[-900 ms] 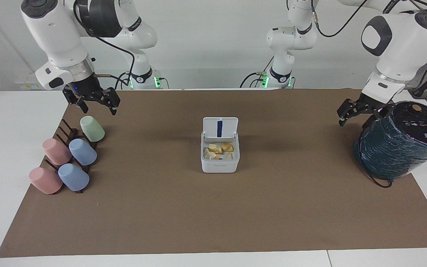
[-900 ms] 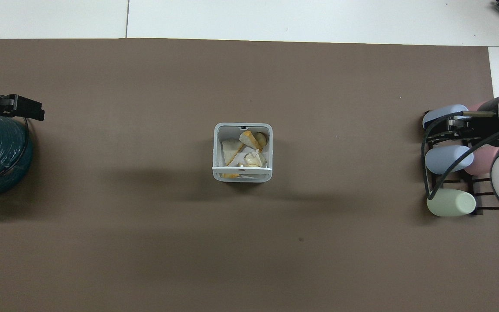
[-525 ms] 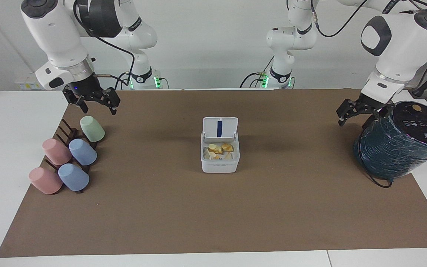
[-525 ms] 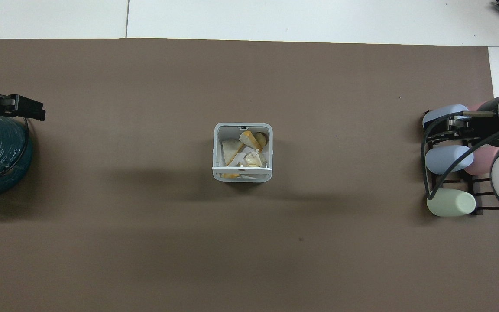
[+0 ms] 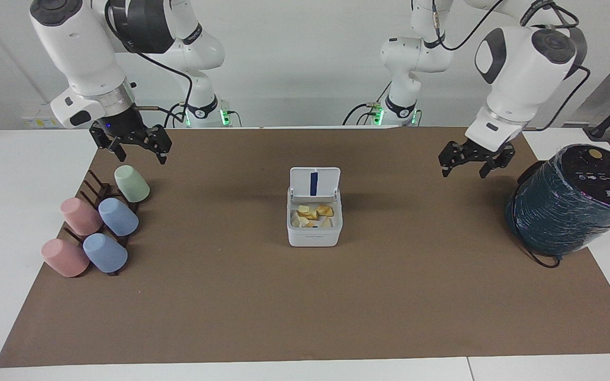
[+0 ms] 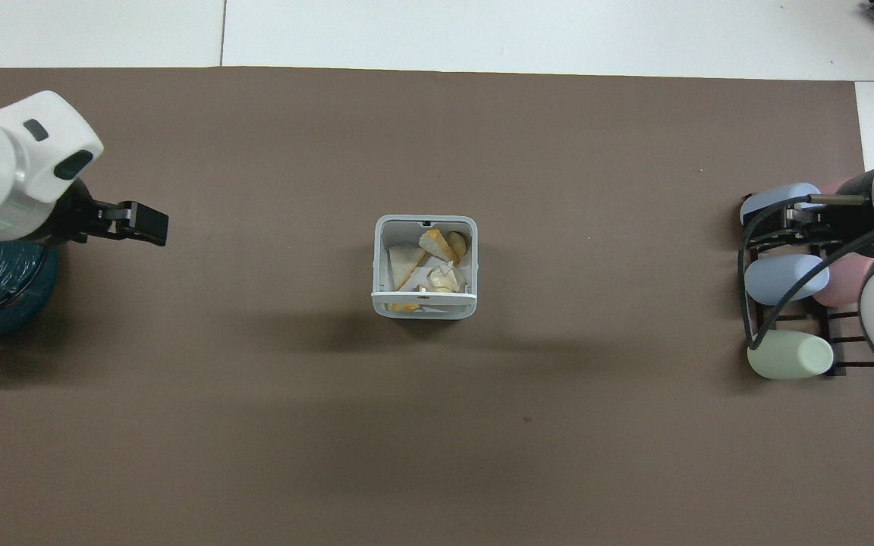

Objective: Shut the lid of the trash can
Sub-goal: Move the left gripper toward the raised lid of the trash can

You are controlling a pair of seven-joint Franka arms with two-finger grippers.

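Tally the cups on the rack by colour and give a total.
Pink plastic cups: 2
Blue plastic cups: 2
Pale green plastic cup: 1
Total: 5 cups, all lying tilted on the dark rack at the right arm's end of the table.

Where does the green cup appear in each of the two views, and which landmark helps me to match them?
Facing view: the green cup lies on the rack at the picture's left, the cup nearest the robots, below the right gripper.
Overhead view: the green cup is at the right edge, lowest of the cups.
Shared landmark: the trash can, mid-table in both.
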